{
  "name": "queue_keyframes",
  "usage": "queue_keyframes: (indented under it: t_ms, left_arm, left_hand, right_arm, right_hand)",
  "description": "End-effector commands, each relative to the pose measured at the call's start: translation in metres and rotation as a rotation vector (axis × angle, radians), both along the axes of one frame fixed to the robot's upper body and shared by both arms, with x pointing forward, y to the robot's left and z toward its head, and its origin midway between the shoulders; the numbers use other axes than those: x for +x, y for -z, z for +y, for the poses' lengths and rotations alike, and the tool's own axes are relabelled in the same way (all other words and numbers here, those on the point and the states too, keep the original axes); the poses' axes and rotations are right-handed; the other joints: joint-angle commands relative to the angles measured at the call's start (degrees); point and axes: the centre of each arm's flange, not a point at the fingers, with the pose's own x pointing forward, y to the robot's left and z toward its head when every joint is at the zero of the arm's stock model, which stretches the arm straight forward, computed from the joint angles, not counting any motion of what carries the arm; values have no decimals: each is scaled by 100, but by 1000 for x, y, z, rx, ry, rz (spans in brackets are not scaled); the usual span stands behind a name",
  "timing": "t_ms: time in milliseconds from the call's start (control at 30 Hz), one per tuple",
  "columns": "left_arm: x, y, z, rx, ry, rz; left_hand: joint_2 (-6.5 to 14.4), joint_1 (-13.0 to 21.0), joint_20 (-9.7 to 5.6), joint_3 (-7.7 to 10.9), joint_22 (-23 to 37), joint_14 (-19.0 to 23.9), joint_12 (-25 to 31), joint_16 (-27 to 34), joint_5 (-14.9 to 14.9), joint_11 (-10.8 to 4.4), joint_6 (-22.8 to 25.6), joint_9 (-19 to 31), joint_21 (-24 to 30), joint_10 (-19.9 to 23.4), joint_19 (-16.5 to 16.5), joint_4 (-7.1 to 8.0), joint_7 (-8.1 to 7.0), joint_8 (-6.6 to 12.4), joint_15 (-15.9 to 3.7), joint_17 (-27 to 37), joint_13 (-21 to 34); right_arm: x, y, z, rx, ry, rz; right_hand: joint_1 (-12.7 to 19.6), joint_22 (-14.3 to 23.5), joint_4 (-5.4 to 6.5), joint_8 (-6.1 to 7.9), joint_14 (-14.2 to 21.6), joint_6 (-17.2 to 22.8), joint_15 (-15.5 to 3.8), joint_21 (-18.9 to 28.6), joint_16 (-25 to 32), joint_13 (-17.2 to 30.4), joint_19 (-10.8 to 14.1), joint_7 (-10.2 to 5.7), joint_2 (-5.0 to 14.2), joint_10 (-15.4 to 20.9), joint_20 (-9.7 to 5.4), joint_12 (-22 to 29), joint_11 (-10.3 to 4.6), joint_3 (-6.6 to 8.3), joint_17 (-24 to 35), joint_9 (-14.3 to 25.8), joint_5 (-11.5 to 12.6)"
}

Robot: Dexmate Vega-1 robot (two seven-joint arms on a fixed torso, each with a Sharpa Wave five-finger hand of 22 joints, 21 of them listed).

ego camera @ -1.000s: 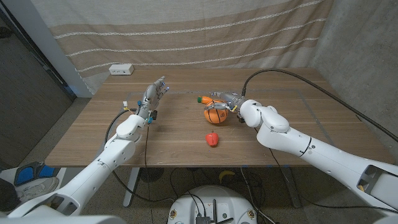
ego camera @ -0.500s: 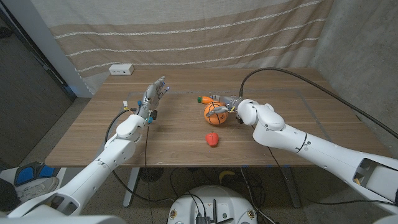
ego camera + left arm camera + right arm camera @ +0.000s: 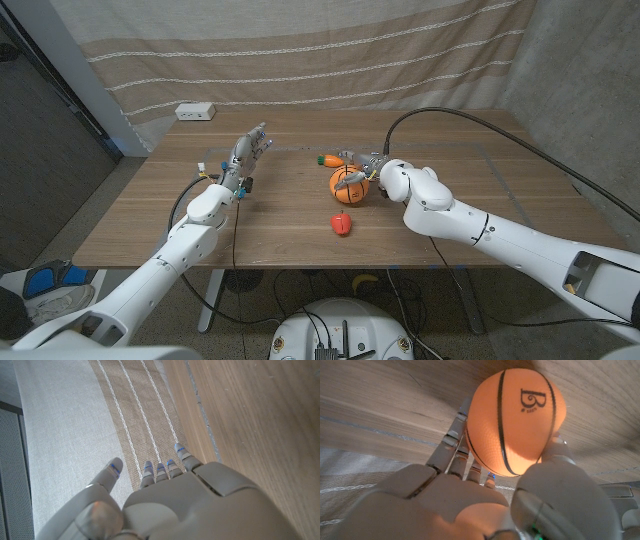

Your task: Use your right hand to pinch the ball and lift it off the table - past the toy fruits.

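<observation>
The ball (image 3: 347, 184) is a small orange basketball with black lines, right of the table's middle. My right hand (image 3: 373, 171) pinches it from its right side. In the right wrist view the ball (image 3: 517, 420) sits between the fingers (image 3: 454, 435) and the thumb (image 3: 561, 452) of that hand (image 3: 465, 505). Whether it still touches the wood I cannot tell. A toy carrot (image 3: 328, 159) lies just behind the ball. A red toy fruit (image 3: 342, 224) lies in front of it. My left hand (image 3: 246, 153) is raised at the left, fingers apart, holding nothing.
A white power strip (image 3: 194, 111) lies at the table's far left edge, and a striped curtain hangs behind it. A black cable (image 3: 470, 118) arcs over my right arm. The left hand (image 3: 190, 500) points toward the curtain.
My right arm has shifted slightly left, and the ball in its pinch has come a little toward me. The left arm has not moved.
</observation>
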Motion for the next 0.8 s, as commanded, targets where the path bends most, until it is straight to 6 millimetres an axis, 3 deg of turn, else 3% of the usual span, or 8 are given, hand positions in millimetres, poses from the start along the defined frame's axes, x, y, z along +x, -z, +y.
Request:
queue_keyframes:
  t_ms: [33,133,167,267,300,467,800]
  left_arm:
    - [-3,0,0,2,-3,-9]
    - [-4,0,0,2,-3,-10]
    - [-4,0,0,1,-3,-10]
    - [-5,0,0,0,-4,-11]
    - [-5,-1,0,-1,-5,-11]
    - [-6,0,-1,-1,-3,-12]
    - [-9,1,-2,-2,-5,-15]
  left_hand:
    - [279,-56,-2,20,26,3,33,32,-21,5,43,5,-16,17,29,-36,6,26,-1,10,28]
    - [279,-57,-5,20,26,4,33,31,-21,4,46,6,-17,17,30,-39,5,25,-1,9,28]
    - [279,-57,-5,20,26,1,33,30,-21,0,47,6,-17,17,29,-40,7,25,-2,9,28]
    - [280,-60,-6,20,26,4,34,32,-21,6,49,6,-18,22,27,-38,3,25,2,10,28]
    - [280,-59,-6,21,26,4,34,32,-21,4,48,6,-18,22,27,-39,1,24,2,10,28]
    - [278,-64,-5,22,26,6,32,33,-21,0,54,6,-20,18,26,-37,4,24,1,11,28]
    - [283,-74,-9,29,26,6,31,33,-19,-1,56,6,-21,16,28,-29,7,21,5,14,28]
  right_arm:
    - [3,3,-6,79,-61,-23]
    - [1,2,-8,112,-96,-66]
    - [1,2,-10,122,-112,-80]
    - [-2,3,-12,146,-148,-133]
    - [-2,3,-13,154,-159,-149]
    - [-4,4,-15,166,-177,-184]
    - [-10,4,-18,171,-195,-229]
  right_hand:
    - [2439,500,-217,238,1994,1365,-1925,1254,-318,362,-527,-8,2030,540,-688,354,50,344,516,15,-25]
    - [2378,443,-217,484,2145,2965,-1909,1993,-542,600,-806,10,2021,949,-689,523,149,410,896,-8,-9]
    - [2366,393,-225,559,2167,3345,-1918,2122,-579,645,-846,141,2004,1170,-691,592,183,425,977,-9,-8]
    - [2341,179,-232,897,2209,4817,-1926,2441,-682,790,-981,1026,2002,1790,-691,745,321,502,1192,-22,-16]
    - [2338,133,-231,924,2202,5026,-1924,2500,-702,831,-999,1106,2015,1990,-695,805,284,521,1229,-25,-17]
    - [2287,-19,-221,936,2193,5469,-1931,2678,-748,1011,-1074,1125,1930,2663,-685,1026,343,493,1335,-31,6]
    - [2254,-107,-206,950,2231,5681,-1932,2761,-753,1130,-1118,1158,1853,2790,-677,1068,298,434,1386,-18,51]
